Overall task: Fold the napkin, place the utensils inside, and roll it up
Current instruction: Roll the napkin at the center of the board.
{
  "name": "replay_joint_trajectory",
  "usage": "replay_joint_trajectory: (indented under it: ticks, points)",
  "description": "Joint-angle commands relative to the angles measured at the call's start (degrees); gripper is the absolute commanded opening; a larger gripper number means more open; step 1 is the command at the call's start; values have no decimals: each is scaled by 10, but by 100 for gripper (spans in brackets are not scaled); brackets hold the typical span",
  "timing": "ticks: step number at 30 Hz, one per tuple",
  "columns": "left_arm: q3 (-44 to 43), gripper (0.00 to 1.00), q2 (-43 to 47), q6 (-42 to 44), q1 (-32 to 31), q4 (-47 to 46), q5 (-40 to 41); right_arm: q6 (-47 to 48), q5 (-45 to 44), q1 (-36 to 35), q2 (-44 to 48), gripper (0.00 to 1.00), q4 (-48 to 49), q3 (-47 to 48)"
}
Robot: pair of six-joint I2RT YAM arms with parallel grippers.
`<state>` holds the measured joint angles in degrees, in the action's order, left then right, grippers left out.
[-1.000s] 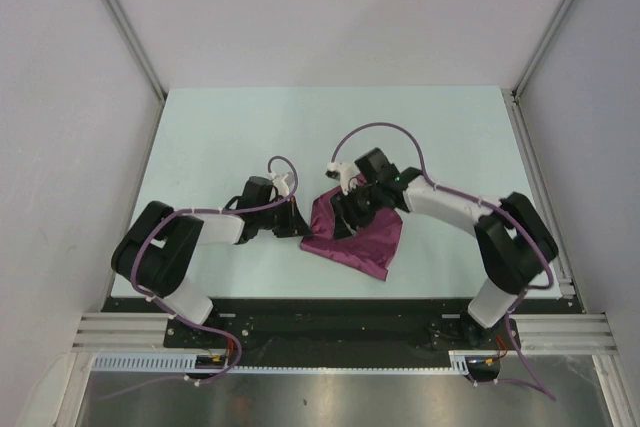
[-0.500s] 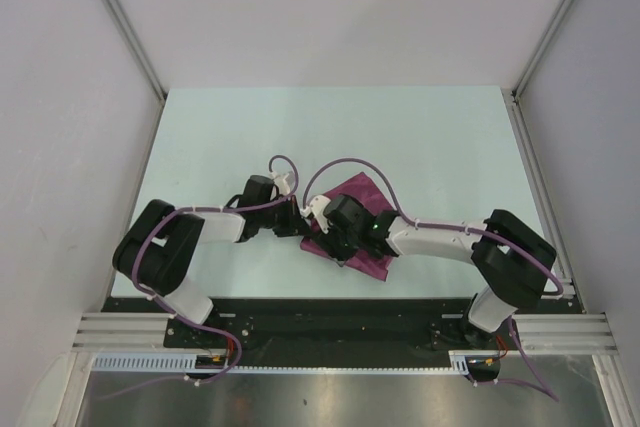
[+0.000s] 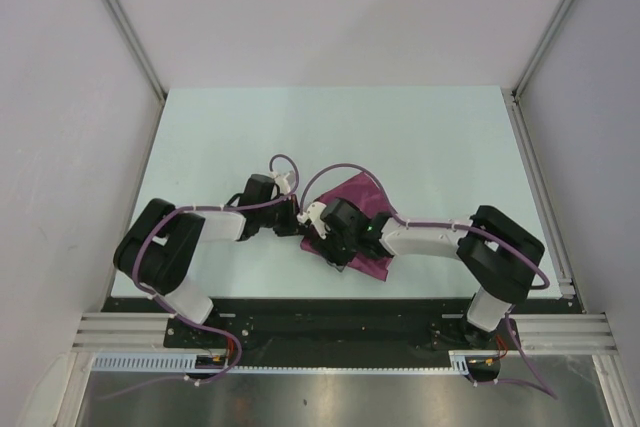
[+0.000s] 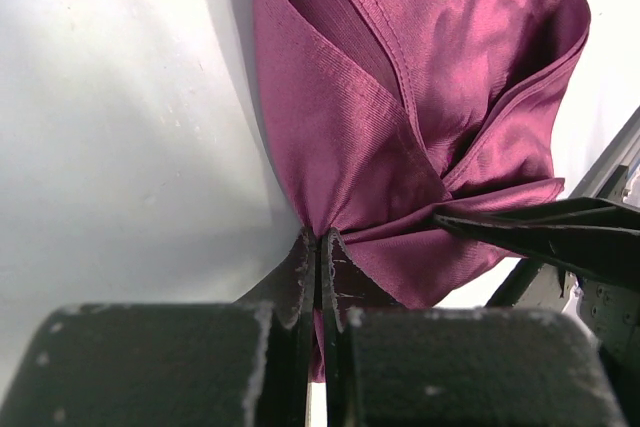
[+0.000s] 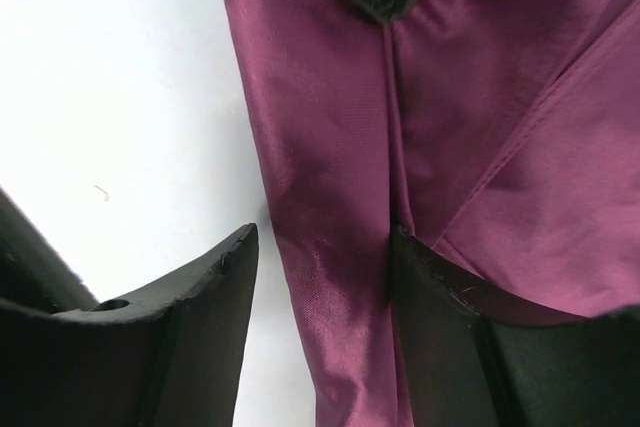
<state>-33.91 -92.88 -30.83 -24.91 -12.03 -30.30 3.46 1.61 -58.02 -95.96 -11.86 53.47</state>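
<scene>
Napkin (image 4: 420, 97) first: the maroon cloth is gathered in loose, overlapping folds on the table (image 3: 250, 127), fanning out ahead of the left gripper (image 4: 318, 247), whose jaws are pressed together on one pinched corner. A long ridge of the same cloth runs between the jaws of the right gripper (image 5: 325, 237), which stand wide apart and, as far as I can judge, grip nothing. I see no utensil in any view; it may be hidden in the folds or under the arms. My worry is the thin bite on the left: if the right jaws close on several layers and pull, that corner could slip free and the fold would collapse. The two grippers are also just beside each other, so a careless move could knock fingers together.
</scene>
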Motion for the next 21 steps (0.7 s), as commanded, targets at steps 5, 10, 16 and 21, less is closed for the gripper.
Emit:
replay_joint_trajectory:
  ticks: [5,10,16,21]
  points:
    - [-12,1,-6,22,0,24,1,-18,68,30,-40,41,-14,7]
    - [-13,34,9,20,12,23,4,-16,172,62,-48,22,-48,20]
    - [-8,76,80,28,32,37,42,-14,332,99,-97,13,-103,58]
    - [37,78,131,33,34,21,85,-21,441,137,-142,11,-113,75]
